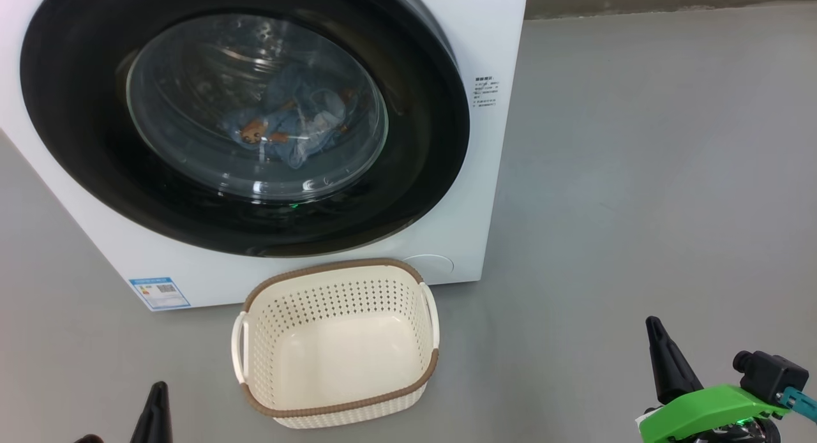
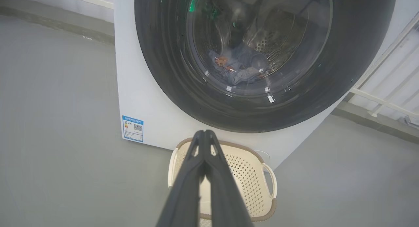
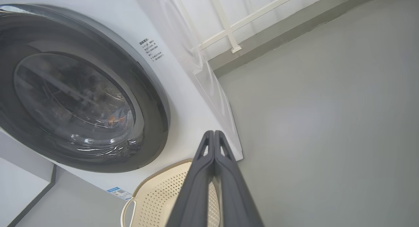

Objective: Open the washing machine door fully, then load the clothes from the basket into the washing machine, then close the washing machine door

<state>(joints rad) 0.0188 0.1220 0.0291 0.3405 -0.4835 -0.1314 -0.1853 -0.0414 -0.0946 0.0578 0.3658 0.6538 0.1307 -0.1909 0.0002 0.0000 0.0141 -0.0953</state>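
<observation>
– Since the washing machine door lies flush against the front, black rim closed all round, where are the clothes?
– Behind the glass. The clothes lie heaped at the bottom of the drum, blue fabric with an orange bear showing through the bowl. Loose fabric settles at the lowest point of a drum, and the shut door holds it in.
– And the washing machine itself?
– The washing machine stands on the grey floor, with a blue label at its lower corner. The basket sits on the floor just in front of it, below the door, open side up with nothing in it. I judge it is set there so the carry from basket to drum is short.
– So what is left to do?
– By how things lie, nothing that I can see: load in, door closed.
– The grippers?
– The left gripper has its two fingers pressed tip to tip, holding nothing. The right gripper is the same, closed on nothing. Both sit low, either side of the basket and well apart from the door, which looks to me like a rest pose, clear of the machine.
</observation>
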